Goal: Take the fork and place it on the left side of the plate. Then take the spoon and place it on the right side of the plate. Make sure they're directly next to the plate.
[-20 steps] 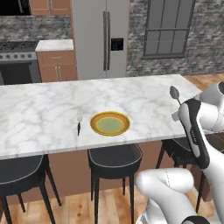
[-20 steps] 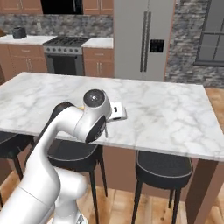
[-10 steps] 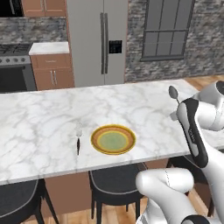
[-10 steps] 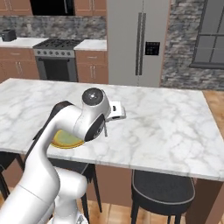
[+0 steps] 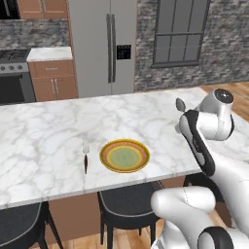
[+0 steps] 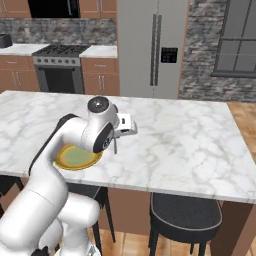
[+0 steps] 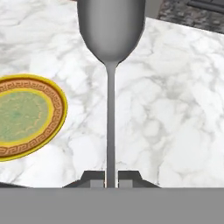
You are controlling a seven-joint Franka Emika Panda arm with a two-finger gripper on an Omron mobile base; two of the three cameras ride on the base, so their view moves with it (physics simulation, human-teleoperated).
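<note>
My gripper (image 7: 110,179) is shut on the handle of the all-grey spoon (image 7: 110,87), whose bowl points away from the hand. It hovers above the marble counter, to the right of the plate (image 7: 26,116), which has a yellow-orange rim and a pale green centre. In the left base view the spoon's bowl (image 5: 180,104) sticks up beside the white arm. There the fork (image 5: 85,154), dark handle toward me, lies close to the left of the plate (image 5: 124,155). From the right base view the spoon (image 6: 115,146) hangs under the gripper (image 6: 116,136), and the arm covers part of the plate (image 6: 75,159).
The marble island counter (image 5: 44,126) has dark stools (image 5: 129,197) tucked under its near edge. Another stool (image 6: 185,212) stands to the right. A steel fridge (image 5: 104,46) and a stove (image 6: 60,70) line the back wall.
The whole picture has shifted in both base views, so the camera has moved closer to the counter. The gripper still holds the spoon, and the fork and plate lie as before.
</note>
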